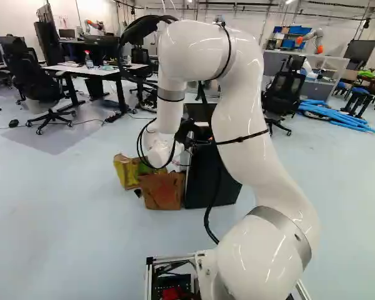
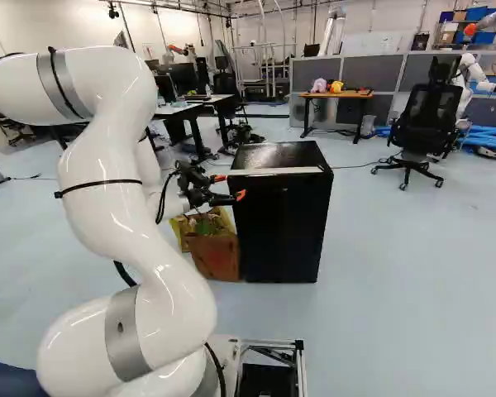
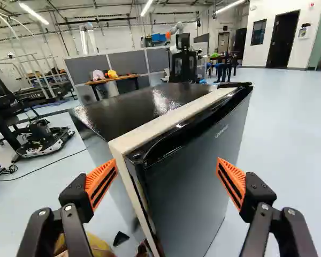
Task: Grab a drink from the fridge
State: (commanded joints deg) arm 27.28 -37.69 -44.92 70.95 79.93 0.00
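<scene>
In the right base view my gripper (image 2: 230, 187) is beside the top left edge of the black fridge (image 2: 283, 227). The wrist view shows the gripper (image 3: 167, 167) open, its orange pads wide apart with nothing held. Between and ahead of them stands the upper corner of the fridge door (image 3: 195, 174), which looks closed against the body. A pale strip runs along the door's top and side, behind its dark rim. The fridge's inside is hidden, so no drink shows.
A brown box (image 2: 215, 255) and a yellow bag (image 1: 126, 170) lie on the floor against the fridge's side. Office chairs (image 2: 427, 124), desks (image 1: 100, 70) and grey partitions (image 2: 314, 76) stand farther off. Another robot (image 1: 309, 44) is at the back.
</scene>
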